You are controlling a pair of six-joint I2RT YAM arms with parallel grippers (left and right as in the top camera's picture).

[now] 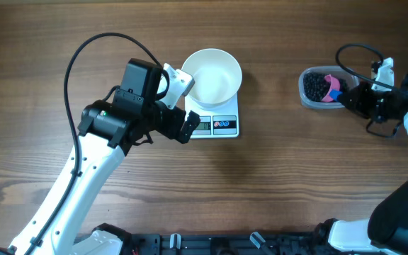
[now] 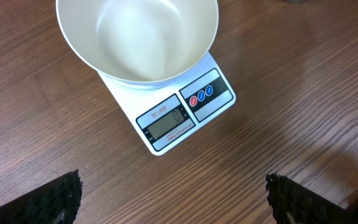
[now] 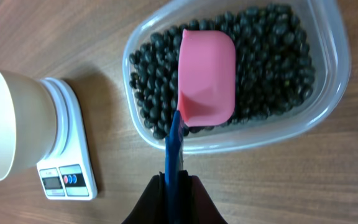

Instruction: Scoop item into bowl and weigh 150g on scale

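The white bowl stands empty on the white scale, whose display and buttons face the table's front. My left gripper hovers at the scale's left side, open, with only bare wood between its fingertips. Far right, the item, a heap of black beans, fills a clear plastic tub. My right gripper is shut on the blue handle of a scoop, whose pink cup lies hollow side down over the beans. The bowl and scale also show in the right wrist view.
Black cables loop from both arms over the brown wooden table. The robot bases sit along the table's front edge.
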